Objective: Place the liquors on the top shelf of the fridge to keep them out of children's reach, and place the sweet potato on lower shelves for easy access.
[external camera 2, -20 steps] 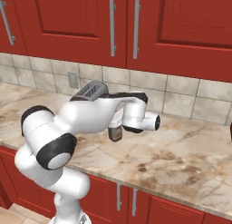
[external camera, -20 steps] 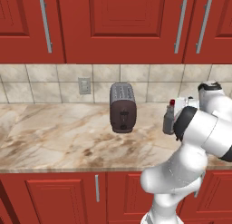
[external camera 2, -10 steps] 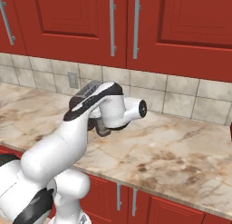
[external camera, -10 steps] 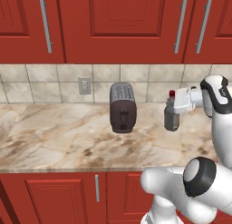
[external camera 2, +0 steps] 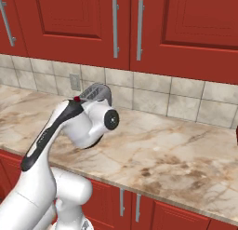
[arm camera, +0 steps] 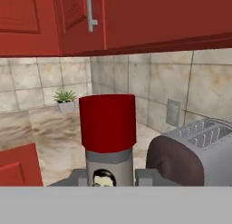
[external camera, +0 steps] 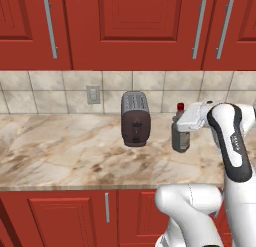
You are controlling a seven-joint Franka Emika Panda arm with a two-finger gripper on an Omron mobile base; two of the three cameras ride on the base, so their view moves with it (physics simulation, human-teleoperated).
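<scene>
Step in hand: carrying one liquor bottle [external camera: 180,135] off toward the fridge, judging by the lifted grip; the fridge itself is not in these views.
Bottle: grey glass, pale label with a small face on it, red cap [arm camera: 108,122]. It stands upright, just right of the toaster [external camera: 135,119], and seems to hang clear of the desk [external camera: 65,151] below it.
Pincer: the pincer [arm camera: 111,177] is nearly closed, its jaws pressed against the bottle's body from both sides, just under the cap.
Arm: it reaches across from the right of the toaster; in the right base view its white wrist covers most of the bottle, leaving the red cap poking out at the top.
Around the toaster: wall tiles and an outlet [external camera: 92,94] behind it, red cabinets [external camera: 130,26] above it, a small potted plant [arm camera: 65,99] far along the desk beyond it.
Risk, knock: the bottle hangs close beside the toaster, so a swing toward it could clip the toaster and twist the bottle in the grip.
Risk, slip: the hold is high on smooth glass with most of the weight below; a quick turn might let the bottle slide or tilt.
Risk, overhead: lifting steeply here could bring the cap against the cabinets above.
Risk, wrong shelf: this bottle belongs on the top shelf; setting it lower would miss the point.
</scene>
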